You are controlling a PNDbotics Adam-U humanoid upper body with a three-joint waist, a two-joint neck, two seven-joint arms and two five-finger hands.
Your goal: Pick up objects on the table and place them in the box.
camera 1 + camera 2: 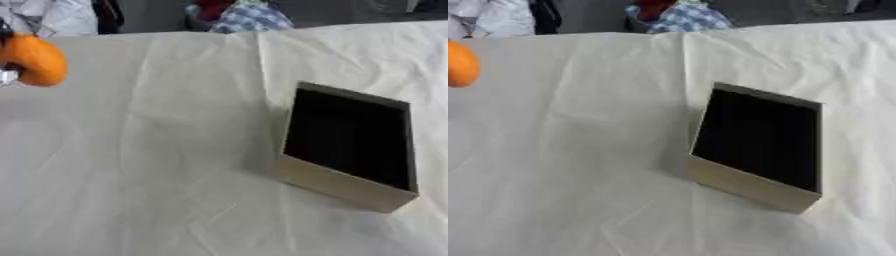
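Your left robot hand [7,70], fingers unreadable, carries an orange object [35,59] at upper left; the box [348,185] looks empty.

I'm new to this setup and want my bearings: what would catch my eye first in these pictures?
The orange object at the far left edge stands out most against the white cloth; something dark and silvery touches it, too little shown to identify. Next is the open box right of centre, tan walls around a dark, seemingly empty inside.
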